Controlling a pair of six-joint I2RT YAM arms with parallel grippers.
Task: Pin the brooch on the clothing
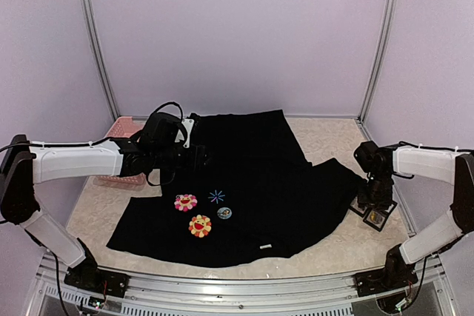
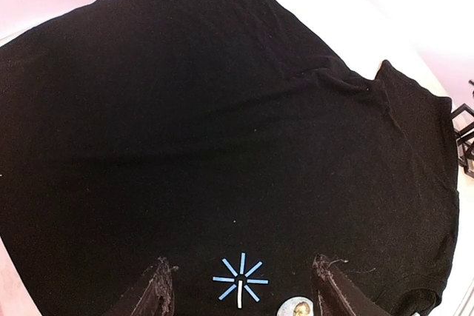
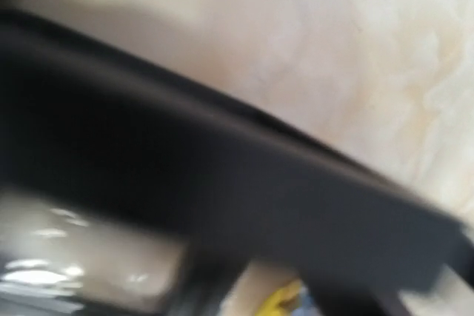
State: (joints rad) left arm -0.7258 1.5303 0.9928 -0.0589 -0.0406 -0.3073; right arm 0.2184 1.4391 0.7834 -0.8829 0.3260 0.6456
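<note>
The clothing, a black T-shirt (image 1: 259, 175), lies spread flat over the table. On its front, beside a blue starburst (image 1: 216, 196), a pink flower (image 1: 186, 202) and an orange flower (image 1: 200, 226), rests the brooch (image 1: 224, 213), round and pale-rimmed. My left gripper (image 1: 203, 157) hovers over the shirt behind these, open and holding nothing. In the left wrist view its fingers (image 2: 159, 290) frame the starburst (image 2: 241, 280), with the brooch (image 2: 296, 307) at the bottom edge. My right gripper (image 1: 373, 206) points down at the table right of the shirt. Its wrist view is a blur, so its jaws cannot be made out.
Small black-framed display cases lie on the table under the right gripper, and something yellow (image 3: 285, 297) shows below a dark bar (image 3: 222, 183) in the right wrist view. A pink basket (image 1: 118, 132) stands at the back left behind the left arm. A white hem label (image 1: 266, 246) marks the shirt's near edge.
</note>
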